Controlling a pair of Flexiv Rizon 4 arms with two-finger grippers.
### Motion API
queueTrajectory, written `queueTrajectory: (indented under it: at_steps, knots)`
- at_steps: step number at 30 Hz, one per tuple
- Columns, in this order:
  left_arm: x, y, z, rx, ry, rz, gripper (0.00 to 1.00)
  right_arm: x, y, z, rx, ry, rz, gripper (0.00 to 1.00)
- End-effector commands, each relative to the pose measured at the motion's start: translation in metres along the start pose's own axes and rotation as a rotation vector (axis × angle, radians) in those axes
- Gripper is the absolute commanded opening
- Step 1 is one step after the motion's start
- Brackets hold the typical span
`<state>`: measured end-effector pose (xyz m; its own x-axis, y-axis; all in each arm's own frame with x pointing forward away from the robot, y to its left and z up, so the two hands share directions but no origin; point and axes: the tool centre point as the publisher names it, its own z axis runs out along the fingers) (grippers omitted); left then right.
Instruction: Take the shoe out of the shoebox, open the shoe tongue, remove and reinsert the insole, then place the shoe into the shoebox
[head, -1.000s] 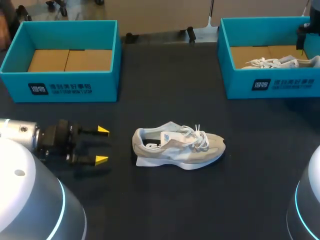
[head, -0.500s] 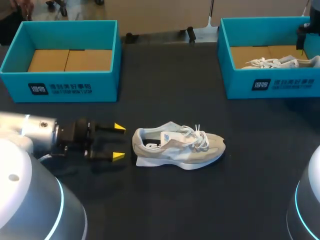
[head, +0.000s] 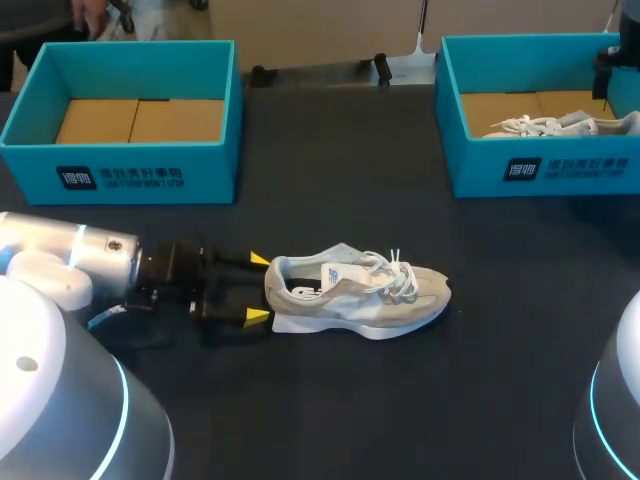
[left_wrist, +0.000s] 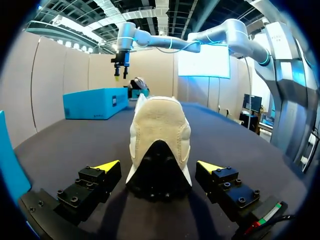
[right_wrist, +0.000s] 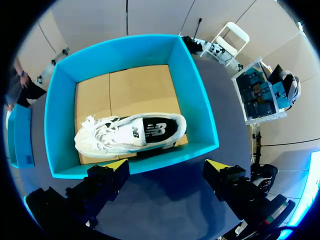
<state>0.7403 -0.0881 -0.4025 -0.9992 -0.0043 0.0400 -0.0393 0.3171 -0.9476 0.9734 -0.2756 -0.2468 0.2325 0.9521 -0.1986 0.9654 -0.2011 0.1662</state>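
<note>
The left hand (head: 258, 288) has slid up to the beige sneaker (head: 360, 292) on the bench (head: 330, 400), released, tips flanking its heel; the right wrist view shows the right hand (right_wrist: 167, 164) released over a boxed white sneaker (right_wrist: 130, 134).

Shoe (left_wrist: 159, 145) heel sits between the open claw (left_wrist: 159, 166).

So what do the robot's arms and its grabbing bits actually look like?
Both arms are smooth silver-white tubes with glowing blue rings at the joints; the left arm and right arm match. Each ends in black jaws built from bolted blocks, capped with bright yellow wedge tips.
</note>
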Motion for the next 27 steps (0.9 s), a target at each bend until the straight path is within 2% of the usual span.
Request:
queueTrajectory:
  at_steps: [1, 3, 27]
  knots:
    - [0.005, 0.000, 0.005, -0.007, -0.017, -0.004, 1.00, 0.000, -0.001, 0.000, -0.002, 0.001, 0.001, 1.00]
    - [0.006, 0.001, 0.008, -0.026, -0.026, -0.001, 1.00, 0.000, -0.001, 0.000, -0.002, 0.001, 0.001, 1.00]
    - [0.005, -0.003, 0.036, -0.019, -0.019, -0.006, 1.00, 0.000, -0.001, 0.000, -0.002, 0.001, 0.001, 1.00]
